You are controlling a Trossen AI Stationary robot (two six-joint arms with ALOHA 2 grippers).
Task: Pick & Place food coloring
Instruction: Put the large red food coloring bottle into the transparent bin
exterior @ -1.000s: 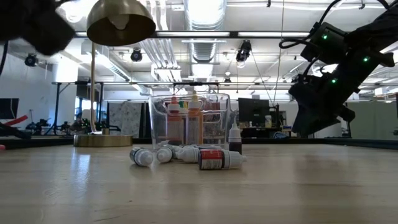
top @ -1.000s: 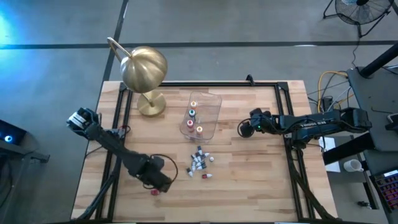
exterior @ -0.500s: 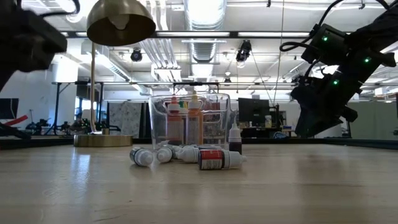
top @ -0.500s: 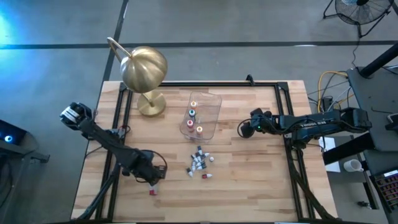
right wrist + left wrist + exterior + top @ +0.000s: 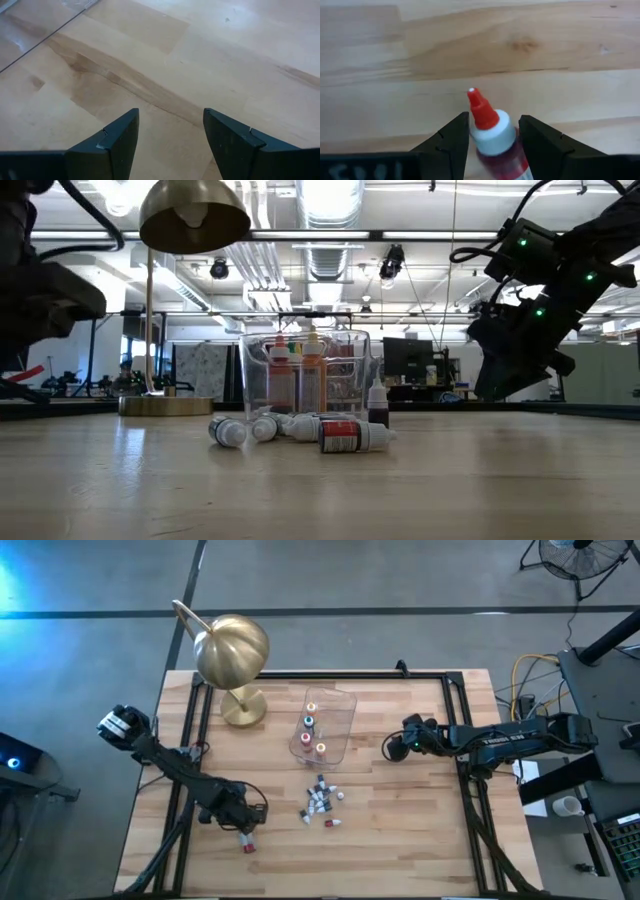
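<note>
A small food coloring bottle point(image 5: 246, 844) with a red cap and whitish shoulder point(image 5: 492, 136) lies on its side on the wood near the table's near-left part. My left gripper point(image 5: 239, 822) is open just above it, and its fingers point(image 5: 451, 142) stand on either side of the bottle; I see no plain touch. Several more bottles lie in a heap point(image 5: 321, 805) point(image 5: 300, 430) mid-table. Others stand upright in the clear tub point(image 5: 324, 726) point(image 5: 305, 375). My right gripper point(image 5: 392, 748) point(image 5: 170, 114) hovers open over bare wood right of the tub.
A brass dome lamp point(image 5: 232, 652) point(image 5: 193, 215) stands on its round base at the far-left part of the table. A black frame point(image 5: 460, 720) runs along the table's sides. Bare wood lies between the heap and the near edge.
My left gripper has drawn back a little toward the table's left and far edges, uncovering the red-capped bottle, and in the low view the arm has come lower. The bottle has stayed lying where it was. The right arm has kept still.
</note>
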